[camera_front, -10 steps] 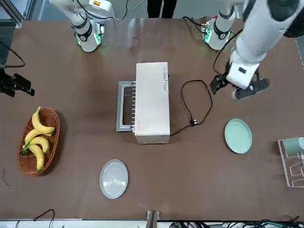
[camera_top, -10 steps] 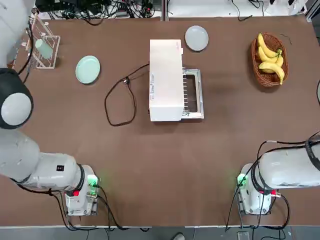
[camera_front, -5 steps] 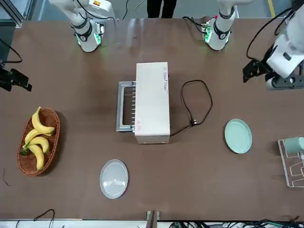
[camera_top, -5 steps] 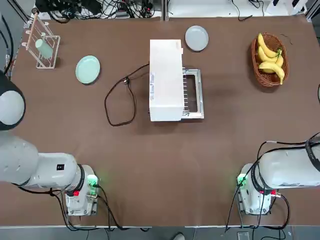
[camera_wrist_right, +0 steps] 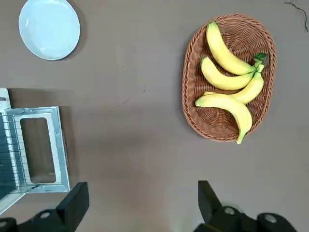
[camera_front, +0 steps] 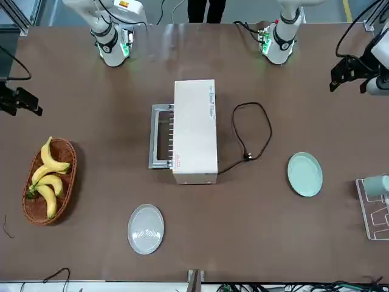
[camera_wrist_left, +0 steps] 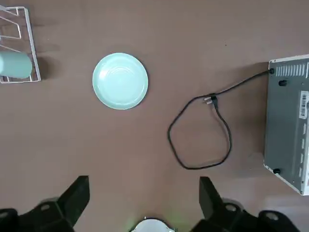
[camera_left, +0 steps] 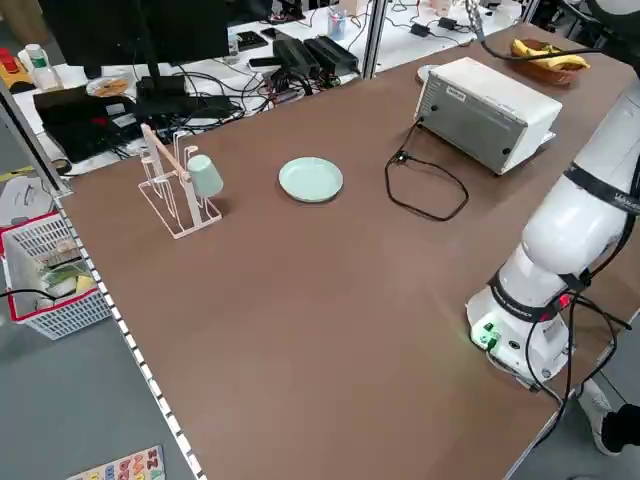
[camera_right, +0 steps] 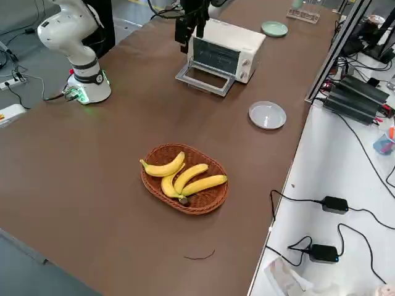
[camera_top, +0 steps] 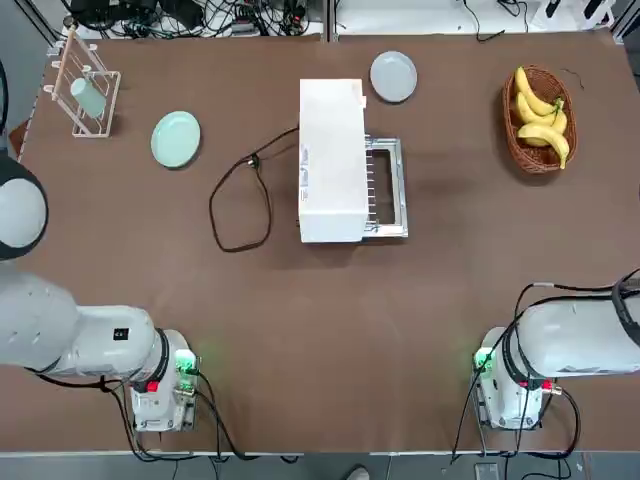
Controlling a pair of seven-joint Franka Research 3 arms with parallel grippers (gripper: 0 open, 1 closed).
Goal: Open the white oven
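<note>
Oven location: the white oven [camera_top: 332,160] stands near the middle of the worktop [camera_top: 320,330], toward its far half.
Door state: the metal-framed glass door [camera_top: 386,188] lies folded down flat on the worktop at the oven's right side, the robot's right; the wire rack [camera_wrist_right: 8,154] shows at the mouth.
Power cord: the black cord [camera_top: 240,195] runs from the oven's back in a loose loop, plug end lying free on the worktop.
Left pincer: the left pincer [camera_wrist_left: 143,203] is raised over the left edge of the worktop, well apart from the oven; fingers spread wide, nothing held.
Right pincer: the right pincer [camera_wrist_right: 142,203] is raised over the right part of the worktop, between the door and the banana basket [camera_wrist_right: 229,77]; fingers spread wide, nothing held.
Other items: green plate [camera_top: 175,139], grey plate [camera_top: 393,76] and cup rack [camera_top: 88,92] sit apart from the oven and play no part.
Task progress: judged complete. The door is fully down and neither pincer touches it.
Remaining work: none apparent on the oven; both arms appear to be at rest clear of it.
</note>
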